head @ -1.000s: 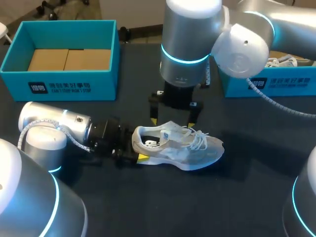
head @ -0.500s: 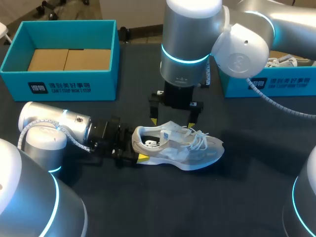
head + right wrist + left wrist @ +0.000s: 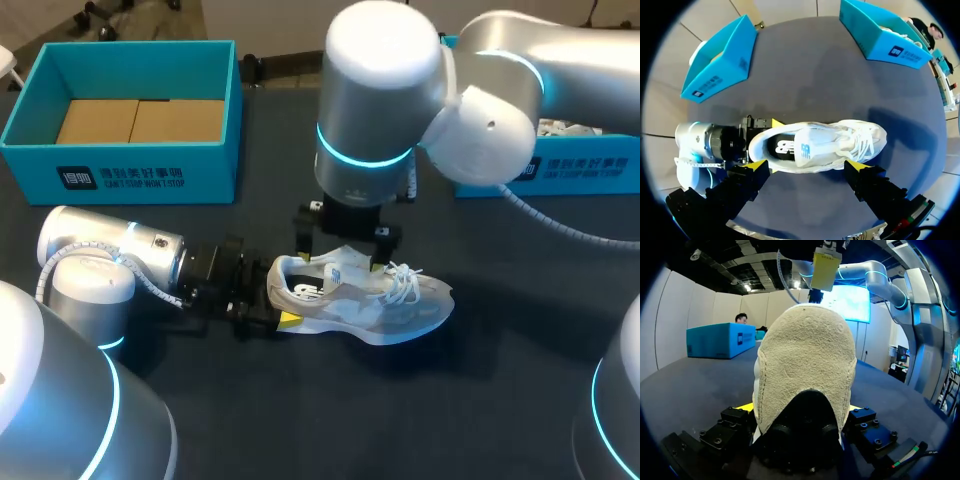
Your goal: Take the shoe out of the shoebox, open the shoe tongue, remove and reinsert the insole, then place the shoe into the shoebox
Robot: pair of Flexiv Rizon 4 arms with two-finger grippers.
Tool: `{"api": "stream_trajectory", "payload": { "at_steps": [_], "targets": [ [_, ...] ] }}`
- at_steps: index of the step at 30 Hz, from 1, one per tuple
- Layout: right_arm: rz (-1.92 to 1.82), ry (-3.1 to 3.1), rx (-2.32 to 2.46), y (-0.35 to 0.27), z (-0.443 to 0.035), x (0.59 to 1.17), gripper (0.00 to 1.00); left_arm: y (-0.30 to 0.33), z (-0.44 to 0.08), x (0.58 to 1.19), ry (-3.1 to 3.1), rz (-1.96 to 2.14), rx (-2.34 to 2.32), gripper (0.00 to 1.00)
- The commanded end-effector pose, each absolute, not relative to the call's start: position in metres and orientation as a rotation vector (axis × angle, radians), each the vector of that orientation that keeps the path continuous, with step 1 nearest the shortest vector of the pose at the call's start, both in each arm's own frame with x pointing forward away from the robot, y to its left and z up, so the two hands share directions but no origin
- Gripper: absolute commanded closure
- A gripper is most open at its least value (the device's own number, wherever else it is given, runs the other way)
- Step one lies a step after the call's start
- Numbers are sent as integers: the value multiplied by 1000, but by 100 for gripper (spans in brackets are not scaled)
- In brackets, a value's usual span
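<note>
With the left fingers (image 3: pixel 288 320), gripped the heel of the white mesh sneaker with white laces (image 3: pixel 360 300) from both sides, a yellow tip pressed to each flank. Had the pale suede heel patch filling the left wrist view between those tips. Came in with that arm low over the dark desk (image 3: pixel 500 400), from its left edge.

Held the right fingers (image 3: pixel 303 235) spread wide above the sneaker, with nothing clasped between them. Had one tip nearer the heel end and the other nearer the laces, with the collar and tongue below and between. Could not tell whether either tip touched the upper.

Found the sneaker standing on its sole near the middle of the desk, toe toward the right edge and heel toward the left, outside both boxes. Saw a dark insole through the opening in the right wrist view.

Noted an open teal cardboard shoebox (image 3: pixel 150 175) at the desk's far left corner, with brown card lying flat on its floor. Noted a second teal shoebox (image 3: pixel 580 170) at the far right edge, partly hidden by the right arm, with something pale inside.
</note>
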State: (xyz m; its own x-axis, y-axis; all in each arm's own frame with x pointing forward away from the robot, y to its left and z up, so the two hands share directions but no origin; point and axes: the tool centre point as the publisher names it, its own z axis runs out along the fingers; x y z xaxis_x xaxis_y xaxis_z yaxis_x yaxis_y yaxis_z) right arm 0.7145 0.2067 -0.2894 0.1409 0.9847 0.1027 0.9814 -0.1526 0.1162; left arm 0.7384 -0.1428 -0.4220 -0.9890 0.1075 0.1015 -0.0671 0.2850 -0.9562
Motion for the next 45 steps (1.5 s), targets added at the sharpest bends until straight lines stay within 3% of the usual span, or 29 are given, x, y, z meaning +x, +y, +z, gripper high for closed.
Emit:
{"api": "stream_trajectory", "payload": {
  "at_steps": [1, 26, 45],
  "targets": [
    [219, 2037, 2344, 215, -293, 718, 0, -142, -423, 738, -2400, 1796, -36, 100],
    [5, 1980, 2291, 235, -328, 723, 0, -142, -423, 738, -2400, 1796, -36, 100],
    [-115, 1912, 2215, 217, -358, 723, 0, -142, -423, 738, -2400, 1796, -36, 100]
  ]
}}
